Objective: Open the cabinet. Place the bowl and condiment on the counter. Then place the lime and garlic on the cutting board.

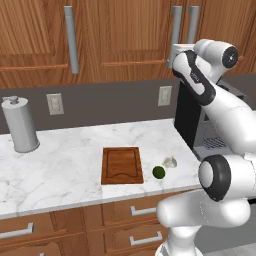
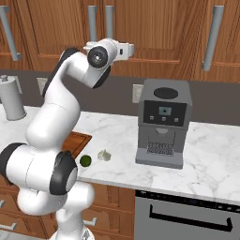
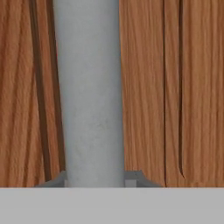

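Tool (image 3: 94, 179) clamped on cabinet (image 1: 125, 35) handle (image 3: 89, 87), arm raised, elbow bent.

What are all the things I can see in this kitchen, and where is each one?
cabinet: one run, reddish-brown, above counter, shut
bar handle: one, grey, between pincer tips
counter: one, white marble
cutting board: one, reddish-brown, mid counter
lime: one, dark green, right of board
garlic: one, whitish, beside lime
coffee machine: one, grey, right counter
cylinder: one, grey, left counter
drawers: wooden, under counter
pincer: one, shut on bar handle
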Robot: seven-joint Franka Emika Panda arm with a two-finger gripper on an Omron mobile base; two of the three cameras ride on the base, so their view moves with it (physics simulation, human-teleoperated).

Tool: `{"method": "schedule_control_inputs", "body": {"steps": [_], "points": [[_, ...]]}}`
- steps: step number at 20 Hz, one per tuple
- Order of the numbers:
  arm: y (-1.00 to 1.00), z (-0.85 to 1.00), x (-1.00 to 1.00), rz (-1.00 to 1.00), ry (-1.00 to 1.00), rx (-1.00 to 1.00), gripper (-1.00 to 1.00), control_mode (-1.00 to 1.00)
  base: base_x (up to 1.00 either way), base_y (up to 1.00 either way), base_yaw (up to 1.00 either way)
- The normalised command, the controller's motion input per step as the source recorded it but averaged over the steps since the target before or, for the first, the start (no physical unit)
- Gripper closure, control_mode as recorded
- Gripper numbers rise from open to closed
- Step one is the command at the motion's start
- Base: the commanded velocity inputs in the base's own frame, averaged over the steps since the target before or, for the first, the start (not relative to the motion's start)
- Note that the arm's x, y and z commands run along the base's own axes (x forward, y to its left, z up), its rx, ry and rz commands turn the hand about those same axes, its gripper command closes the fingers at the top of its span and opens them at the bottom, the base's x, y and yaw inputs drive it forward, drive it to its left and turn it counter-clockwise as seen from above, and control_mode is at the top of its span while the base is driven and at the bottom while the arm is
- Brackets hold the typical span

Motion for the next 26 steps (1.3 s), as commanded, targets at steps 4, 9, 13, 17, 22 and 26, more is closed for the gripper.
{"method": "schedule_control_inputs", "body": {"steps": [4,9,13,17,22,26], "points": [[-0.01,0.00,-0.27,0.00,-0.02,0.00,1.00,-1.00,0.00,0.00,0.00],[-0.10,0.00,-0.43,0.00,-0.03,0.00,1.00,-1.00,0.00,0.00,0.00],[-0.20,0.00,-0.47,0.00,-0.01,0.00,1.00,-1.00,0.00,0.00,0.00],[-0.20,-0.03,-0.44,0.00,0.00,0.00,1.00,-1.00,0.00,0.00,0.00],[-0.25,-0.06,-0.52,0.00,0.01,0.00,1.00,-1.00,0.00,0.00,0.00],[-0.26,-0.05,-0.53,0.00,0.03,0.00,1.00,-1.00,0.00,0.00,0.00]]}}
